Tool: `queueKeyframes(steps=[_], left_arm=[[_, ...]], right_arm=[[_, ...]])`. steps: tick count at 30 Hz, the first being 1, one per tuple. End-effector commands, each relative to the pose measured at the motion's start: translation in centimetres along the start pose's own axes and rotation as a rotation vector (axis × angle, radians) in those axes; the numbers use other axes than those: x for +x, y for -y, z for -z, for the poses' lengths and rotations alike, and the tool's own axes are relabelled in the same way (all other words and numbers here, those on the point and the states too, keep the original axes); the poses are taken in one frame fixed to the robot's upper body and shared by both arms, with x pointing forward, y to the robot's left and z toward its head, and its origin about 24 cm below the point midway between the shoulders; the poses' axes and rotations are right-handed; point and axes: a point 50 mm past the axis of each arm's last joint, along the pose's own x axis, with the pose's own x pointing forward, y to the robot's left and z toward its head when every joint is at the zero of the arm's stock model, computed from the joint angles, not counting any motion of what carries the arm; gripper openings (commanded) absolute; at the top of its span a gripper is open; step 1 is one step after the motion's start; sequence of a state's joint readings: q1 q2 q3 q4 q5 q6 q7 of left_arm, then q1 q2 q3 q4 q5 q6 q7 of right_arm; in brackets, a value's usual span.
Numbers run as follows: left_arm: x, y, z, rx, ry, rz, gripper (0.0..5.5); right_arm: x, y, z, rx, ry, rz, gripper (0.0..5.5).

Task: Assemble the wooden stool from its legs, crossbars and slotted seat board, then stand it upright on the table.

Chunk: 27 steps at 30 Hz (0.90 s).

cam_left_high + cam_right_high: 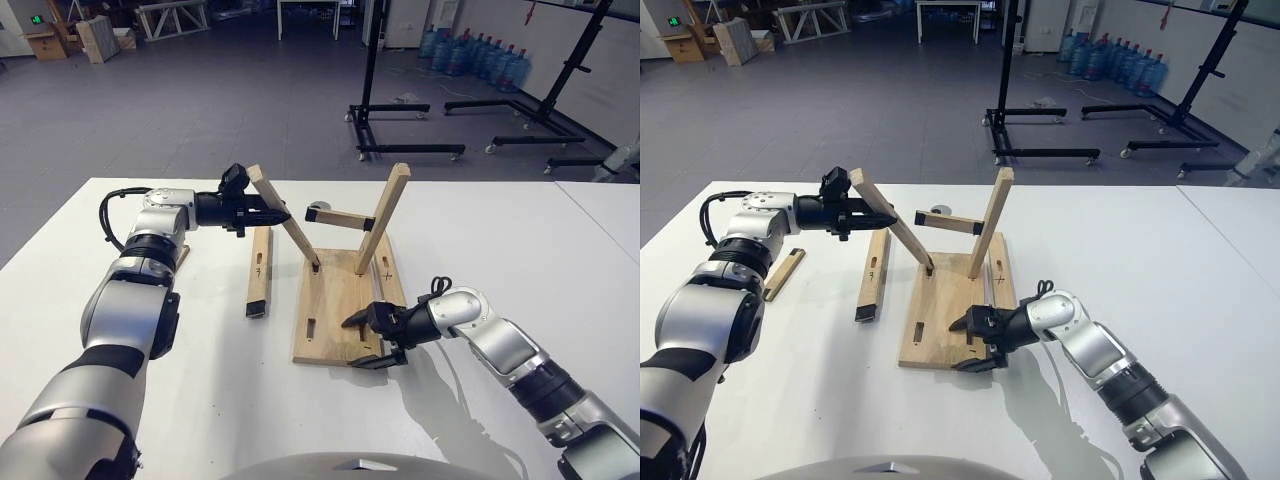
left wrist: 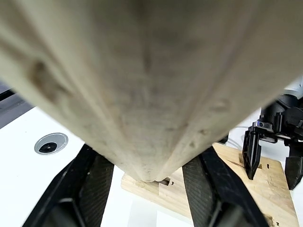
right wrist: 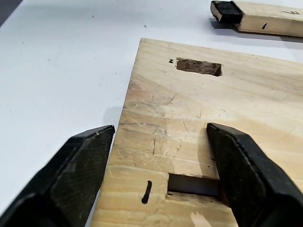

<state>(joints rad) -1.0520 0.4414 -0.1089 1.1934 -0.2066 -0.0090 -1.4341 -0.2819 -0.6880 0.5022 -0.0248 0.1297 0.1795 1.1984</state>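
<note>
The pale slotted wooden seat board [image 1: 330,300] lies flat on the white table [image 1: 560,250]. My left gripper [image 1: 276,213] is clamped on the slanted light-wood leg [image 1: 300,240] sitting in a far slot. My right gripper [image 1: 355,342] gapes wide over the board's near edge, holding nothing. Push that leg crooked and I reckon it jams or levers the unpinned board up.

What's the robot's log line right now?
left pincer: shut on tilted leg, foot at seat board slot | right pincer: open at board's near edge | second leg: standing on board | spare leg: lying beside board
</note>
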Motion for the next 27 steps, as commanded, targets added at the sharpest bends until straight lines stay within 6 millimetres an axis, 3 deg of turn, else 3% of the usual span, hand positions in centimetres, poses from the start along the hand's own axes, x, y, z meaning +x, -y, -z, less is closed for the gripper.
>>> queueKeyframes(steps=[1,10,16,21,27], left_arm=[[0.0,1.4,4.7,-0.132,-0.251,0.12,2.01],[0.2,2.5,4.8,-0.098,-0.359,0.276,2.01],[-0.3,2.8,5.6,-0.172,-0.39,0.281,2.01],[-0.8,2.9,6.7,-0.235,-0.401,0.262,2.01],[0.0,3.2,8.0,-0.341,-0.402,0.242,2.01]], right_arm=[[-0.7,-1.9,4.0,0.011,-0.253,-0.101,3.57],[-2.1,-2.1,4.6,-0.208,-0.355,-0.174,3.57],[-0.2,-2.3,9.1,-0.199,-0.38,-0.215,3.57],[0.9,-3.8,12.3,-0.189,-0.419,-0.242,3.57],[1.1,-5.5,13.9,-0.209,-0.426,-0.294,3.57]])
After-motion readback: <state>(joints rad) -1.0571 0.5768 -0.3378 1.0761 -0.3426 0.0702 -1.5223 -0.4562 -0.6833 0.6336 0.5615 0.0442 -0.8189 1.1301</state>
